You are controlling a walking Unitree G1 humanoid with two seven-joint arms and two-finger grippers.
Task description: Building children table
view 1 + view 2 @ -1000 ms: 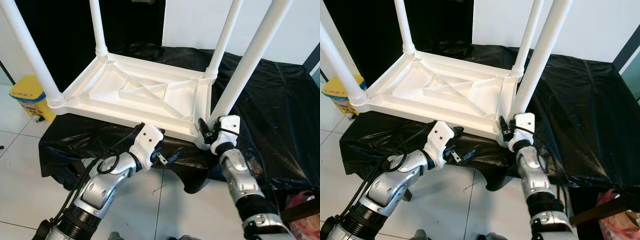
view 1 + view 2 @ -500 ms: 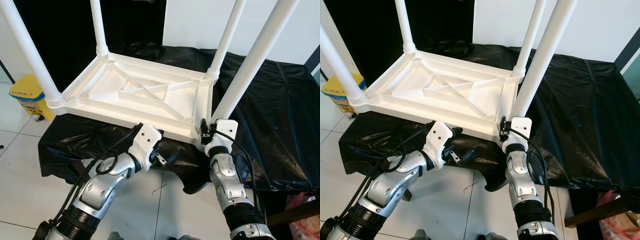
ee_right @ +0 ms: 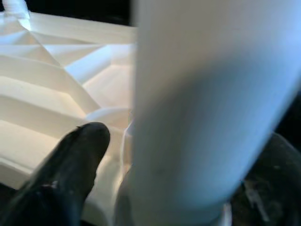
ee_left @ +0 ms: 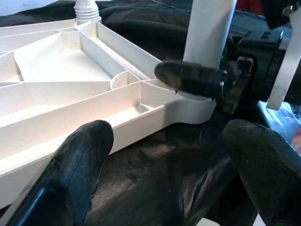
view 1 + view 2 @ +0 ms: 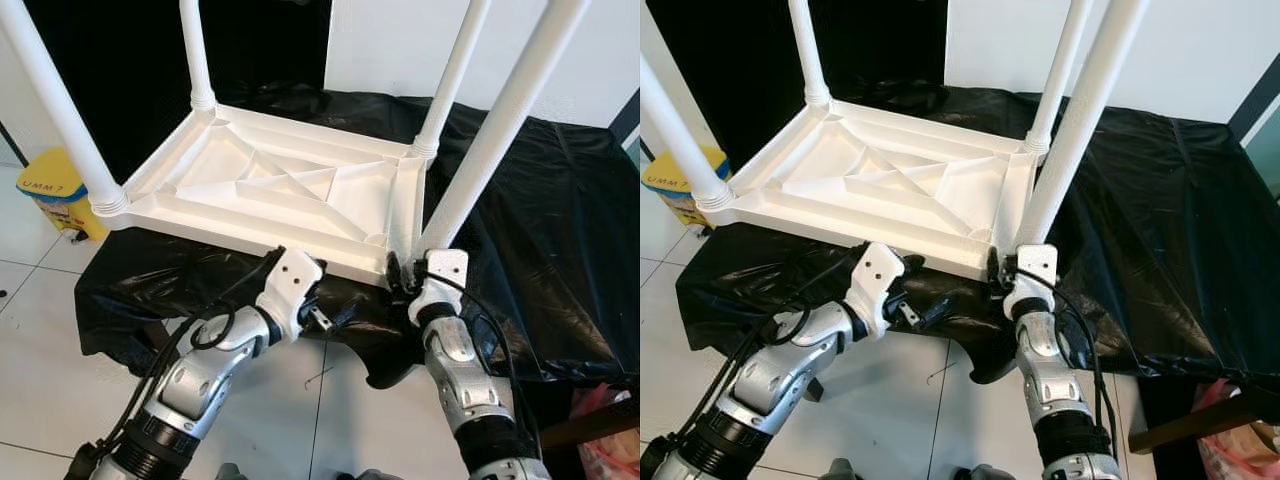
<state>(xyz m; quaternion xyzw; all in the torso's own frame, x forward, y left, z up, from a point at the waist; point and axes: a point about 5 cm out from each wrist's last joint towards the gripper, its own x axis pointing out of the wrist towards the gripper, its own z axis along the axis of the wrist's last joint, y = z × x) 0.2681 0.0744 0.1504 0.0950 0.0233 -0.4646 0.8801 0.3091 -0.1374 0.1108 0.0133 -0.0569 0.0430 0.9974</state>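
Observation:
The white plastic children's table (image 5: pixel 290 190) lies upside down on a black-draped surface, all its legs pointing up. My right gripper (image 5: pixel 403 276) is at the foot of the near right leg (image 5: pixel 490 130), where it meets the corner socket. In the right wrist view one finger shows on each side of that leg (image 3: pixel 202 94), not closed on it. My left gripper (image 5: pixel 336 313) hangs open just below the table's near edge, to the left of that corner. The left wrist view has its two fingers spread wide, with a right finger (image 4: pixel 188 79) against the leg base.
Black plastic sheeting (image 5: pixel 540 220) covers the support and drapes over its front. A yellow bin (image 5: pixel 55 190) stands on the white tiled floor (image 5: pixel 40 330) at the left. A reddish bag (image 5: pixel 610 420) sits at the lower right. A white wall is behind.
My right gripper has slid left and in against the base of the near right leg. The top of the leg swayed right, then back. The left arm has barely moved.

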